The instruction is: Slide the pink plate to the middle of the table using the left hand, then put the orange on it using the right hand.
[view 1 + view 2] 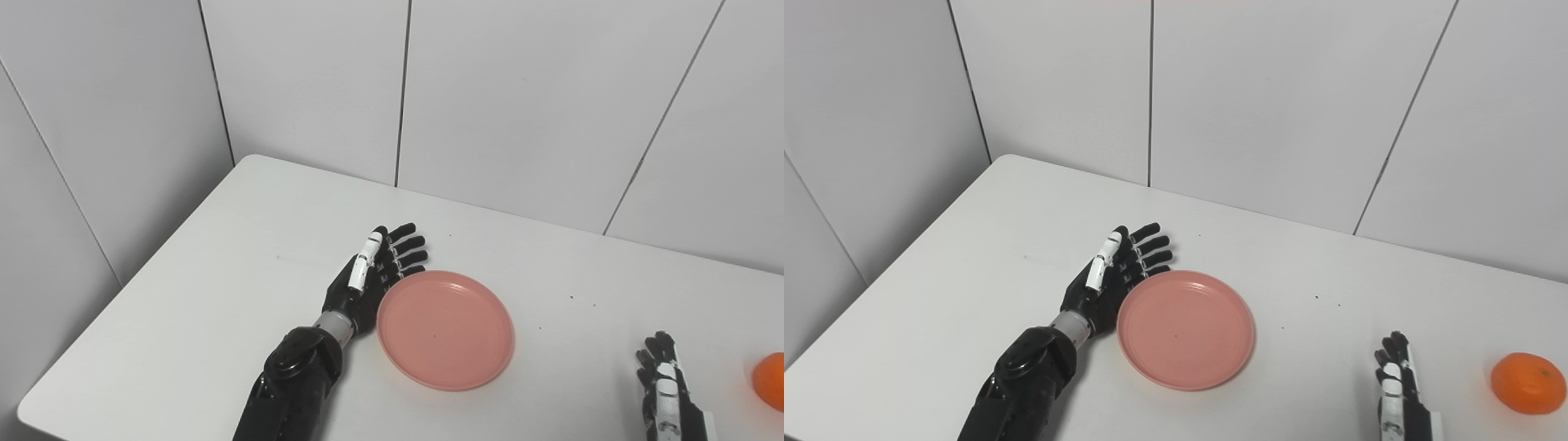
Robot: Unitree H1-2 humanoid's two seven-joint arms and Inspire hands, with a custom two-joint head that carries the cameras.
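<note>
A round pink plate point(445, 329) lies flat on the white table point(233, 269), a little left of the table's middle. My left hand point(375, 269) stands on edge with fingers straight, open, its palm against the plate's left rim. An orange point(1528, 383) rests on the table at the far right. My right hand point(1396, 383) sits low near the front edge, left of the orange and apart from it, open with fingers extended and holding nothing.
White wall panels point(520, 92) rise directly behind the table and along its left side. The table's rounded front-left corner point(37, 407) is well to the left of my left forearm. Bare tabletop lies between the plate and the right hand.
</note>
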